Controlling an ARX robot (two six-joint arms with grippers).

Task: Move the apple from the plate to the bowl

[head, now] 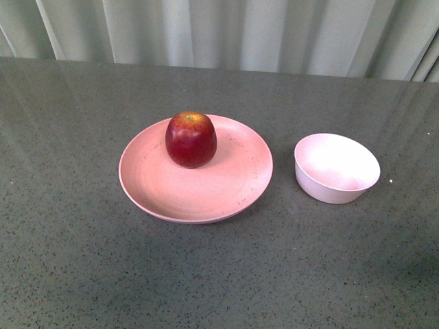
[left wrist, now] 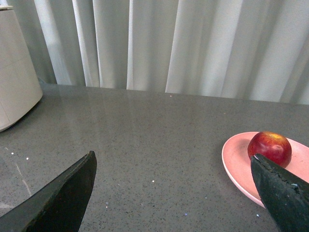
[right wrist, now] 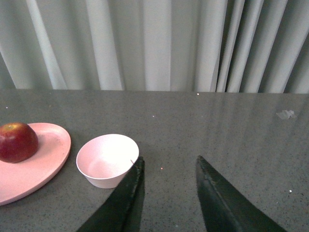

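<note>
One apple [head: 191, 140] on plate [head: 195, 199], clear of left end effector [left wrist: 172, 159], right end effector [right wrist: 170, 160], both spread

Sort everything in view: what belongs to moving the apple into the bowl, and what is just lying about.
Job: apple, sitting on the plate; bowl, empty, beside the plate.
Lying about: white container off to the side; curtain behind the table.
</note>
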